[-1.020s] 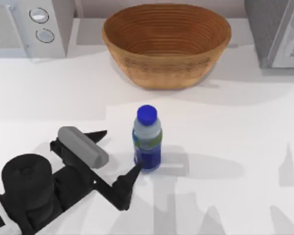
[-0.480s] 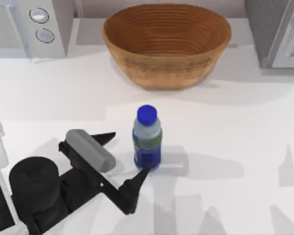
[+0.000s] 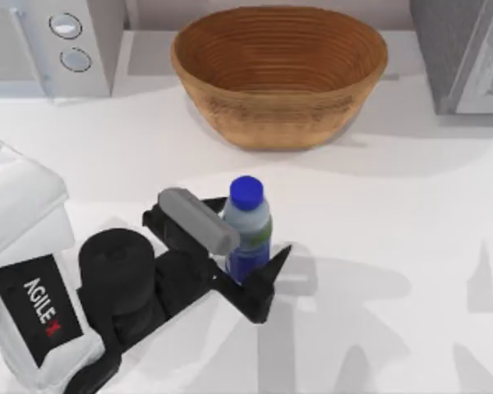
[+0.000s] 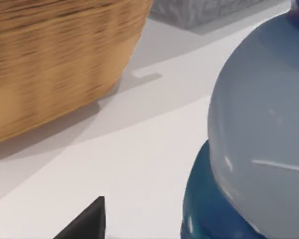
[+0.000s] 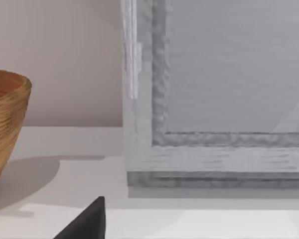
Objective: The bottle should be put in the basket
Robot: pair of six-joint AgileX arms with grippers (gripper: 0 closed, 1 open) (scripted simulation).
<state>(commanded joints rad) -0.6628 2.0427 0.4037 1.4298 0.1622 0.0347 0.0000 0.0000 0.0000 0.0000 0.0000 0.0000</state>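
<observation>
The left gripper (image 3: 248,245) straddles the upright bottle (image 3: 247,230) — fingers spread, not clamping. The basket (image 3: 279,74) sits well behind

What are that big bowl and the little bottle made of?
The basket looks like woven wicker, matte light brown, with coiled ribbed rings inside. The bottle seems clear, glossy plastic with highlights on its side and a smooth blue cap.

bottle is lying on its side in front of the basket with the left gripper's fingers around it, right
Not quite. The bottle is standing upright, blue cap on top, not lying on its side; the top view shows this. The rest holds: it stands on the table in front of the basket, and the left gripper has its open fingers on either side of it.
</observation>
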